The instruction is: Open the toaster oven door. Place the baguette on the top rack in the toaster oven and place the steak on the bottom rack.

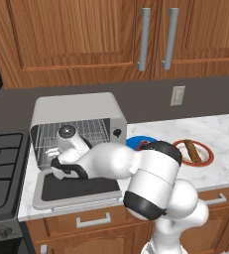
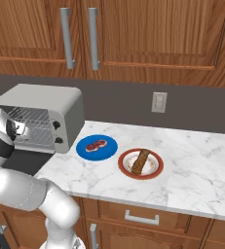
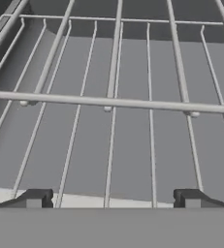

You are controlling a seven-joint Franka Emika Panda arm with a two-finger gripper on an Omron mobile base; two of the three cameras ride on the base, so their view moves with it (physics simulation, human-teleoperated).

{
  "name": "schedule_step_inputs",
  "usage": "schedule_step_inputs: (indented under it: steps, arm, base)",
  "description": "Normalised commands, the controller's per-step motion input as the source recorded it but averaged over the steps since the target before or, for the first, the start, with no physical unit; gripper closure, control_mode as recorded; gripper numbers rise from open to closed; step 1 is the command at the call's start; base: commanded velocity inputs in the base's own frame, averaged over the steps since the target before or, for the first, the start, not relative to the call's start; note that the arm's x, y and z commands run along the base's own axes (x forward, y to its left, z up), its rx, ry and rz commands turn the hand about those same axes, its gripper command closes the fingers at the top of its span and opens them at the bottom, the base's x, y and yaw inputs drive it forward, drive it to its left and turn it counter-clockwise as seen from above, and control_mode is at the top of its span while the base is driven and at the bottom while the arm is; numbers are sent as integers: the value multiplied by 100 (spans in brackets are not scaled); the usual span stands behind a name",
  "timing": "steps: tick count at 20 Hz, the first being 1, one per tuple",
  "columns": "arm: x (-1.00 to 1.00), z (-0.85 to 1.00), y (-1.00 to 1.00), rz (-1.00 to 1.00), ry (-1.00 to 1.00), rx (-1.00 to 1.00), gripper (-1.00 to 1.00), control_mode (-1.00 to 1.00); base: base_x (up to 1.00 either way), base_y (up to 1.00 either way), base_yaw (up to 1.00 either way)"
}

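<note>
Wooden wall cupboards (image 1: 76, 34) with long metal handles (image 2: 66, 38) hang above a white marble worktop (image 2: 192, 165), a dark grey back wall carrying a socket (image 2: 158, 102), a black hob (image 1: 2, 168) adjoining at left.

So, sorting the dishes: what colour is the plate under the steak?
Blue; the plate shows best in the right base view.

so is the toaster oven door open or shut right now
Open. The toaster oven door lies folded down flat on the counter in front of the toaster oven, glass facing up, and the wire racks inside are exposed.
</note>
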Motion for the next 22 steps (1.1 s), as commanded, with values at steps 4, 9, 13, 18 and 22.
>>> schedule_step_inputs:
  steps: [4,9,13,18,22]
  arm:
    - [-70,-53,2,0,16,0,-100,-100]
    - [-71,-52,0,0,20,0,-100,-100]
    - [-73,-53,0,0,19,0,-100,-100]
    - [-71,-57,0,0,16,0,-100,-100]
    - [-74,-60,0,0,12,0,-100,-100]
  base:
    - [0,0,0]
    - [0,0,0]
    - [0,0,0]
    - [0,0,0]
    - [0,0,0]
